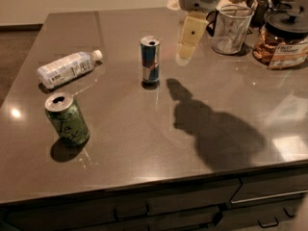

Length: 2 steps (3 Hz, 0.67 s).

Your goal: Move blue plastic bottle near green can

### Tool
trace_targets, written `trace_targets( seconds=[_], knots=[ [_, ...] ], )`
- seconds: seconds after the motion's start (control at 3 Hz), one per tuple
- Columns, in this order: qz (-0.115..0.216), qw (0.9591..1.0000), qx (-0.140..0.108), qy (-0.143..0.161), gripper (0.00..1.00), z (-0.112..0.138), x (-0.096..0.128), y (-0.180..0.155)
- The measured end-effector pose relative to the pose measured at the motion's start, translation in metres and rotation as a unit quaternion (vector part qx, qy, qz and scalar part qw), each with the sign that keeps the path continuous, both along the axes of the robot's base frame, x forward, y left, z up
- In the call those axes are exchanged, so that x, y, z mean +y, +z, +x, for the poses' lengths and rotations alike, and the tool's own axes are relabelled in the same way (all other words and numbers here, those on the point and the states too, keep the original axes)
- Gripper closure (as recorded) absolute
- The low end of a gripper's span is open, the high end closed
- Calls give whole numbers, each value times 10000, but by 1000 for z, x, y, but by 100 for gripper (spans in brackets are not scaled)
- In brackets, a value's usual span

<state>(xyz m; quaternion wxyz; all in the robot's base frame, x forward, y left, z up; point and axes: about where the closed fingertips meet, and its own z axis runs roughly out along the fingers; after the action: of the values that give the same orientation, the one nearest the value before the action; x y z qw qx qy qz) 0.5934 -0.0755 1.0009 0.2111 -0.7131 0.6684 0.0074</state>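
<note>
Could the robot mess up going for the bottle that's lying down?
Maybe. The end effector hangs at the back, and the tall blue-and-silver can stands between it and the blue plastic bottle, so that can might get knocked over. The bottle lies on its side, so it might roll when touched. The green can stands close by, and a bump might tip it.

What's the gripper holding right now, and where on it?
Nothing. The gripper hangs in the air near the slim can; the bottle lies on the table, apart from it.
</note>
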Motion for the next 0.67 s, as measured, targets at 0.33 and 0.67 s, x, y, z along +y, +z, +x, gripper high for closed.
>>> trace_targets(
  seconds=[0.33, 0.67],
  knots=[
    [15, 9996, -60, 270, 0, 35, 46, -2],
    [-17, 9986, -88, 522, 0, 60, 96, -8]
  ],
)
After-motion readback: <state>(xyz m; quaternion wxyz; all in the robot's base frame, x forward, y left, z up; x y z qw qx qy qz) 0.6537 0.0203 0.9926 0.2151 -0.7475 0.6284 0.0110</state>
